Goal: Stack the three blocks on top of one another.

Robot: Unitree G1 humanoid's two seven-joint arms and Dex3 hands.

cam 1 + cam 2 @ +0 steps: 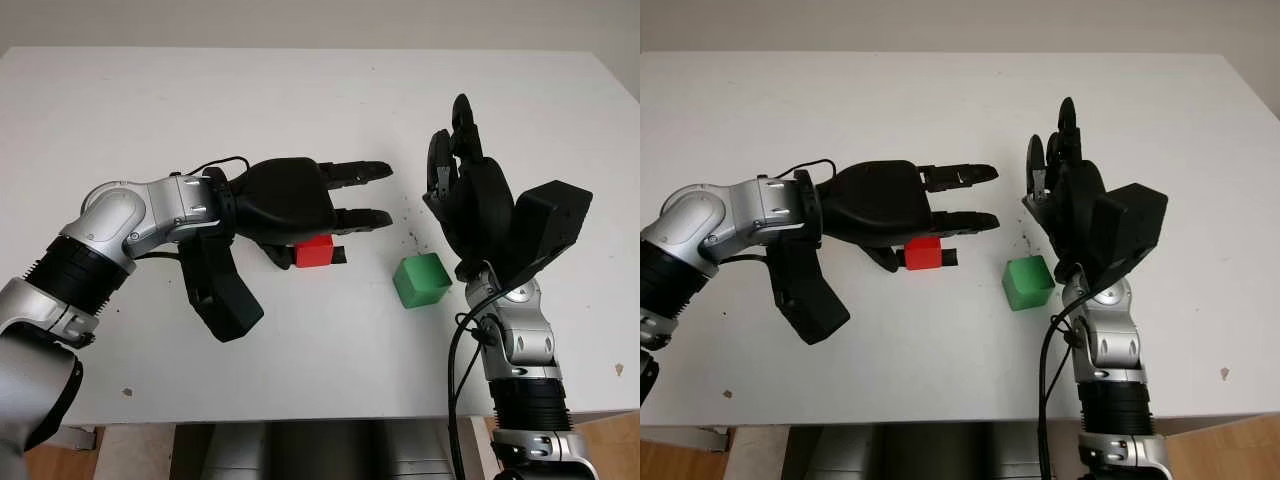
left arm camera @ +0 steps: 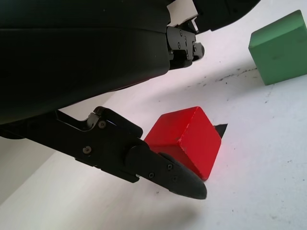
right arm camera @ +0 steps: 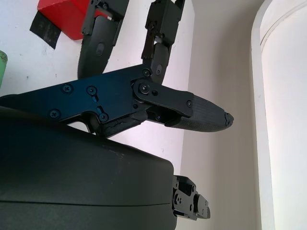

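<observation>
Left hand (image 1: 345, 200) is over the small red cube block (image 1: 314, 251), palm above it, fingers extended past it toward the middle of the white table (image 1: 200, 110). In the left wrist view one finger (image 2: 163, 172) lies alongside the red cube's lower edge, looks touching or just beside it; the others sit above and clear. Not a closed grasp, hand is open and holding nothing. A black flat scrap (image 1: 340, 256) pokes out from under or behind the red cube.

Small green cube block (image 1: 421, 279) sits on the table just right of the red one, apart from it.

Right hand (image 1: 465, 190) is raised beside the green cube, fingers pointing up, open, holding nothing.

Third block: can't locate it.

Risks, my read:
- single lower finger could shove the red cube sideways rather than pinch it
- the cube may rotate or snag on the black scrap
- the two hands are near each other, so they could clash if both reach for the green cube
</observation>
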